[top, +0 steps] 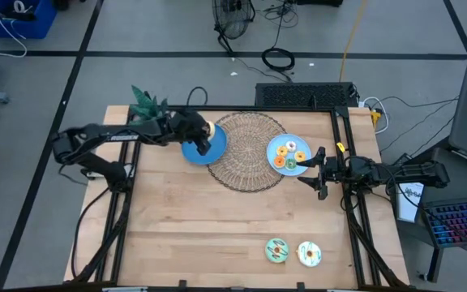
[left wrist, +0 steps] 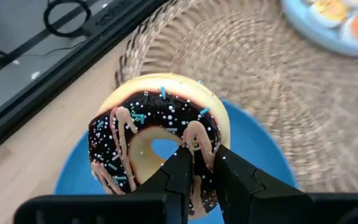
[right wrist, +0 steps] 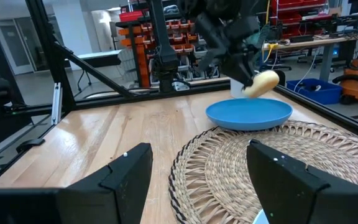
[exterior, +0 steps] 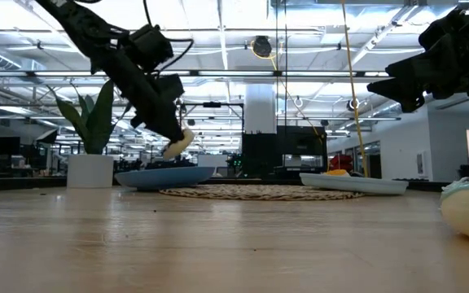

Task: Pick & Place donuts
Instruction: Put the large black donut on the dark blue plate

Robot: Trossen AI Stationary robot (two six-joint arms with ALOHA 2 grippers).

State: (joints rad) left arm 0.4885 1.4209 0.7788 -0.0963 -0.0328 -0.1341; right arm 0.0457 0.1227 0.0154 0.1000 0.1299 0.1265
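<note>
A chocolate-frosted donut (left wrist: 160, 118) with sprinkles hangs just above the left blue plate (top: 193, 152), and my left gripper (left wrist: 201, 158) is shut on it. The low view shows the donut (exterior: 177, 145) tilted and clear of that plate (exterior: 165, 175). A second blue plate (top: 276, 147) on the wicker mat's right side carries several small donuts (top: 289, 154). Two larger frosted donuts (top: 276, 251) (top: 309, 254) lie flat on the table near its front edge. My right gripper (right wrist: 201, 180) waits open and level beside the right plate, touching nothing. My left gripper pinches the near side of the donut's ring (left wrist: 199, 146) between its two fingers, one fingertip (left wrist: 180, 163) at the edge of the hole and the other on the ring's outer side. The fingers slant down from the table's left. The donut is lifted clear of the plate, tilted, frosting toward the wrist.
The big round wicker mat (top: 246, 130) lies at the table's far middle, and the left plate overlaps its left edge. A potted plant (top: 146, 101) stands at the far left corner. Bare wood stretches across the table's near half, left of the two donuts.
</note>
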